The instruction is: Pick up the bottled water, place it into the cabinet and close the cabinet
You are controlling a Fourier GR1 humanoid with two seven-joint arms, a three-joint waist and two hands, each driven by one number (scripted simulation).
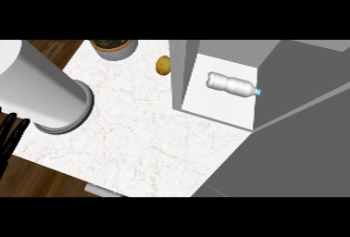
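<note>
Lying on its side inside the open cabinet (226, 104), the bottled water (233, 85) points its blue cap toward the right, long axis slanting down to the right. The left robot hand (9, 134) hangs off the bench (150, 139), far left, holding nothing; whether its fingers are curled I cannot tell. The right hand is unseen. No label reads.

Counter (150, 143) middle open; cabinet (301, 139) right — grey-white cylinder left.
</note>
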